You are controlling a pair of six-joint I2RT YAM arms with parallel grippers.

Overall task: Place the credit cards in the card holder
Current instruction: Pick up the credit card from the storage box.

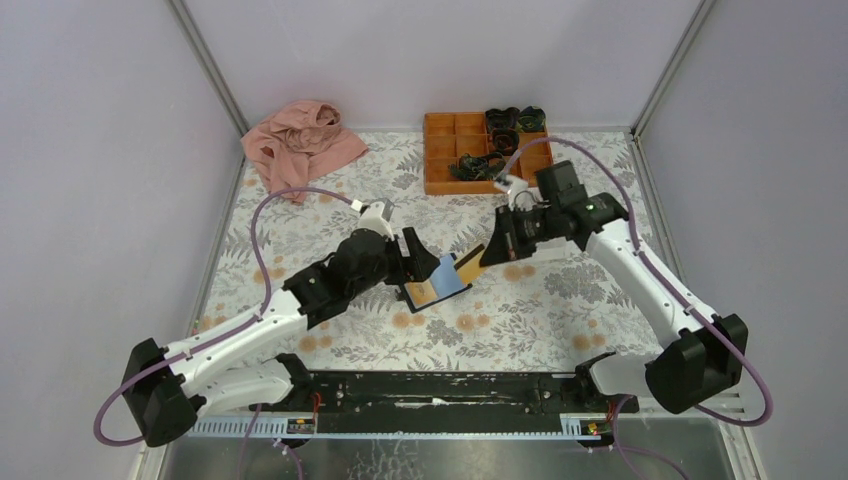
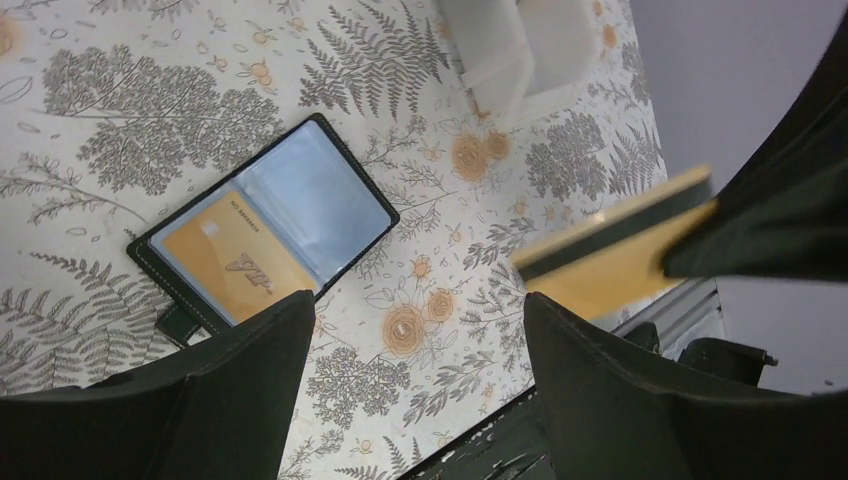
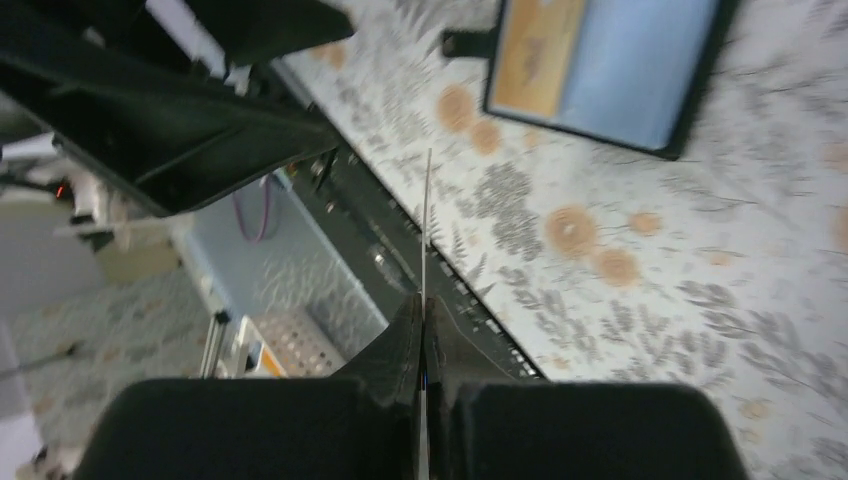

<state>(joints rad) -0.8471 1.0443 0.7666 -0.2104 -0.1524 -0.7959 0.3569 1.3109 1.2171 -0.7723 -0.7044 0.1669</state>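
1. While both my arms reach in over the middle of the flowered table [image 1: 560, 320], my left gripper [image 2: 418, 320] hangs with its jaws wide apart and has hold of nothing.
2. My right gripper [image 3: 424, 318] is pressed together on one orange-yellow credit card [image 1: 470, 262]. It pinches only one end, and the rest of the card sticks out to the left.
3. This held card is in the air and tilted, just right of the card holder [image 2: 265, 235]. From the top view I cannot tell if it touches it.
4. The card holder lies open and flat near the middle of the table, under and between my two grippers.
5. A second card [image 2: 225, 265], also orange-yellow, sits in the left pocket panel of the holder. The right panel [image 2: 315, 195] shows light blue.
6. An orange compartment tray [image 1: 445, 165] stands at the far side, with small dark things in its right compartments.
7. A pink cloth [image 1: 300, 145] lies crumpled at the far left.
8. A white part of my right arm [image 2: 520, 50] shows in my left wrist view, apart from the card holder.
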